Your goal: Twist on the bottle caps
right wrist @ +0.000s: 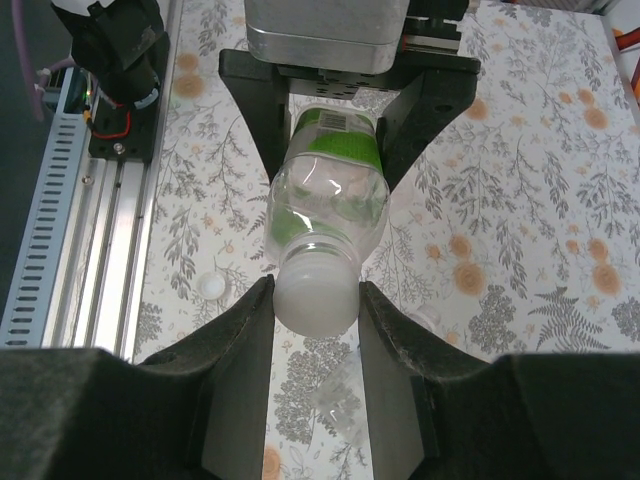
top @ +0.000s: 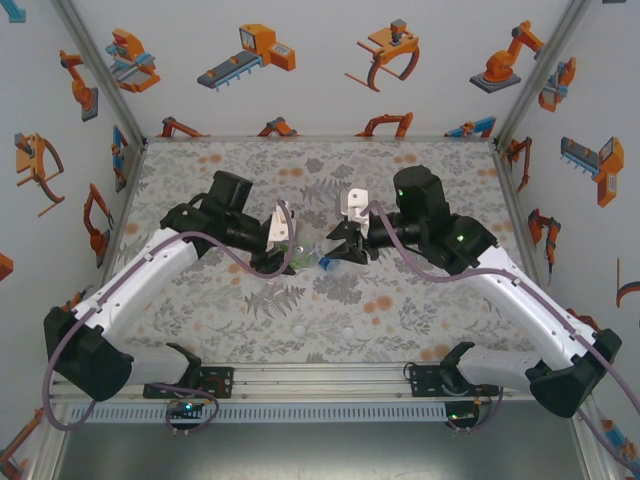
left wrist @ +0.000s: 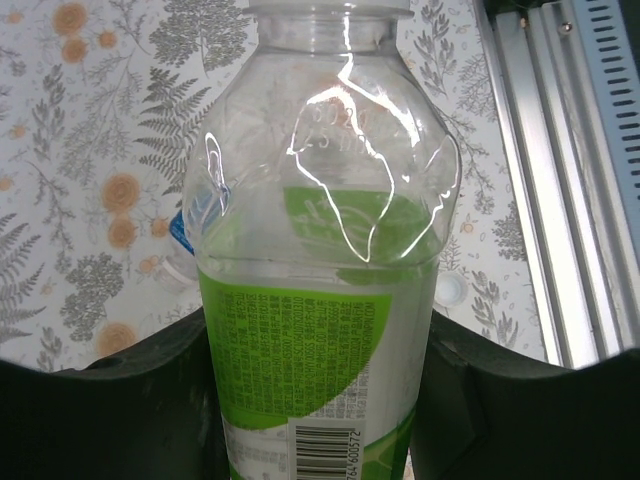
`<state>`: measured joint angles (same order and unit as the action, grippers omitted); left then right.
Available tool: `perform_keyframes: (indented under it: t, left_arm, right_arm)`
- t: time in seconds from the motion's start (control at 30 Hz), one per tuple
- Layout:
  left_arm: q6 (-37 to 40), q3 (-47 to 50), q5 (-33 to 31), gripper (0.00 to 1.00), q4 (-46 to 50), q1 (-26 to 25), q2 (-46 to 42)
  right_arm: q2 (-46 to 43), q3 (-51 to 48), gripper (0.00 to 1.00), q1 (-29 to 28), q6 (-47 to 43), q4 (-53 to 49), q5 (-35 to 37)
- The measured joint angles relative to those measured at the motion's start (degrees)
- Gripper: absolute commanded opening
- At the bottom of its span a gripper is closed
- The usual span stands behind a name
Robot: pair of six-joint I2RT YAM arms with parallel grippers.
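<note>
Left tool [left wrist: 320, 410] is shut hard on the body of the green-label bottle [left wrist: 320, 250], its jaws pressing the label from both sides at the bottom of the left wrist view. Right tool [right wrist: 316, 312] is closed on the white cap [right wrist: 314, 288], which sits on the bottle's neck at centre frame. In the top view the two tools meet mid-frame, with the bottle held steeply tilted between them, neck up, over the worktop [top: 400, 310].

The step in hand looks like threading this cap; how far it is seated I cannot tell. The next move calls for the right wrist to turn about the neck's axis while the left holds firm, keeping the two in line so the thread does not cross.
</note>
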<state>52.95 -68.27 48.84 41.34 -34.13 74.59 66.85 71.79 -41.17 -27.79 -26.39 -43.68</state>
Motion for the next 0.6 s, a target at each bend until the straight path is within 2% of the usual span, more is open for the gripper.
perform_keyframes:
  t: [0.33, 0.5, 0.6]
  left_arm:
    - [0.55, -0.09, 1.62, 0.00, 1.90, 0.15, 0.20]
    - [0.68, -0.09, 1.81, 0.00, 3.32, 0.48, 0.20]
    - [0.72, -0.09, 1.75, 0.00, 3.74, 0.52, 0.20]
  right_arm:
    - [1.05, 0.31, 0.06, -0.50, -3.34, -0.68, -1.95]
    - [2.82, 1.62, 0.00, -0.50, -5.46, -2.16, -3.87]
    - [3.43, 2.12, 0.00, -0.50, -5.14, -2.75, -4.15]
